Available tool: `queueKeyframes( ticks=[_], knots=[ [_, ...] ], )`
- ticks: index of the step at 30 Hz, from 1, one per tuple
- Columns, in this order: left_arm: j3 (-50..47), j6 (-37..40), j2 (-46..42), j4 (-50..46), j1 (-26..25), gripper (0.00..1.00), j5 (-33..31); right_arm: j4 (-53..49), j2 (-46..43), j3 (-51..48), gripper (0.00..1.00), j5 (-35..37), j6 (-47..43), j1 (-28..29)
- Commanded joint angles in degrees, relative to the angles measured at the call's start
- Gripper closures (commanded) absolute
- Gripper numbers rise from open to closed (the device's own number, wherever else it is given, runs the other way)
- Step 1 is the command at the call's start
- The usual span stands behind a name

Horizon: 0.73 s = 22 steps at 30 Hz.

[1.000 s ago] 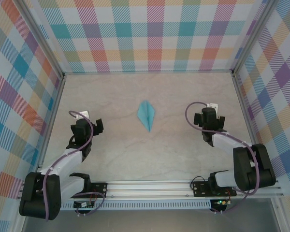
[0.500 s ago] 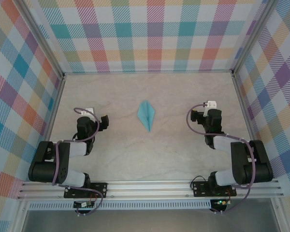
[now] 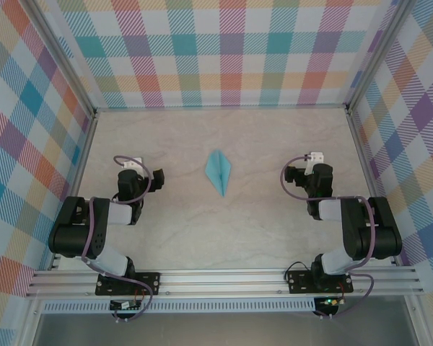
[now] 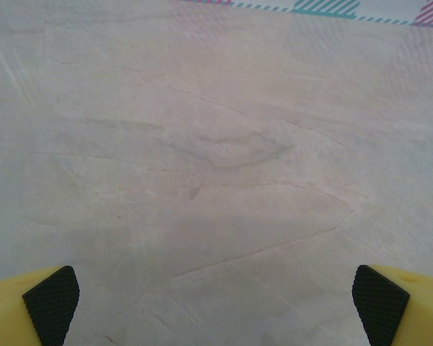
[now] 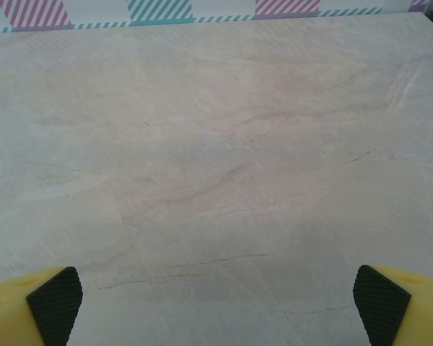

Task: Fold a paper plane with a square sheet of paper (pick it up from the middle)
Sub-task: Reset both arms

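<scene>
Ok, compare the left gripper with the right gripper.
The left gripper sits left of the paper plane, the right gripper right of it. The left gripper's camera catches the wall at top right, the right gripper's along the whole top edge. Both are open and empty.

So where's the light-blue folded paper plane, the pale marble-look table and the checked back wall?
light-blue folded paper plane (image 3: 218, 170), top external view, middle of its folded body.
pale marble-look table (image 3: 274, 137), top external view, bare patch right of the plane.
checked back wall (image 3: 224, 58), top external view, its centre.
</scene>
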Motion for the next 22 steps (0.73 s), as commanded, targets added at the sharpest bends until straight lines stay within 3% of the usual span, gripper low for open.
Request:
queueKeyframes(
  ticks=[1, 4, 22],
  knots=[
    [1.2, 0.7, 0.4, -0.2, -0.2, 0.00, -2.2, 3.1, 0.4, -0.3, 0.00, -1.7, 0.4, -0.5],
    [2.2, 2.2, 0.3, -2.1, -0.4, 0.00, 0.9, 3.0, 0.4, -0.3, 0.00, -1.9, 0.5, -0.7],
    [2.3, 2.1, 0.6, -2.0, -0.3, 0.00, 0.6, 3.0, 0.5, -0.3, 0.00, -2.1, 0.5, -0.7]
  ],
)
